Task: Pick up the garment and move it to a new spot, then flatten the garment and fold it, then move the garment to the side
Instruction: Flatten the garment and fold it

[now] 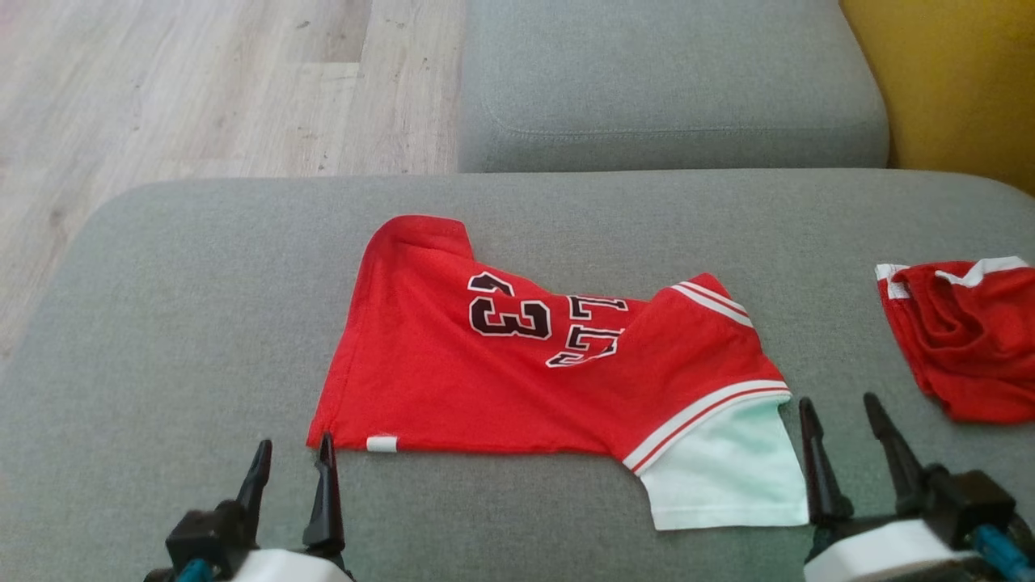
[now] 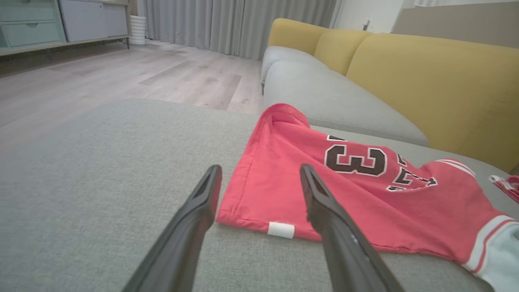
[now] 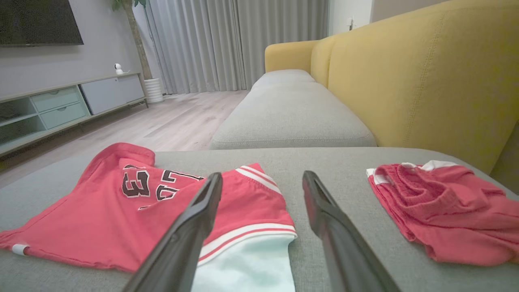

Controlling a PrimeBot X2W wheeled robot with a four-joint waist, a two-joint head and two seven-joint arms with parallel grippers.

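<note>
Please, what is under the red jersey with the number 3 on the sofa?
The red jersey lies on the grey cushion, which shows all around it. A pale piece extends past its striped edge. Anything beneath the folded cloth is covered.

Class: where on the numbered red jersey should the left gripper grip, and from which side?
Likely the jersey hem corner by the white tag, approached from the robot's side: it lies flat, just ahead of the open left gripper.

The head camera looks down from above on the grey sofa seat [image 1: 162, 323], while both wrist cameras sit low and close to it, looking flat along it toward the curtains [image 3: 211, 44], and all three see the red shirt [image 1: 420, 388].
</note>
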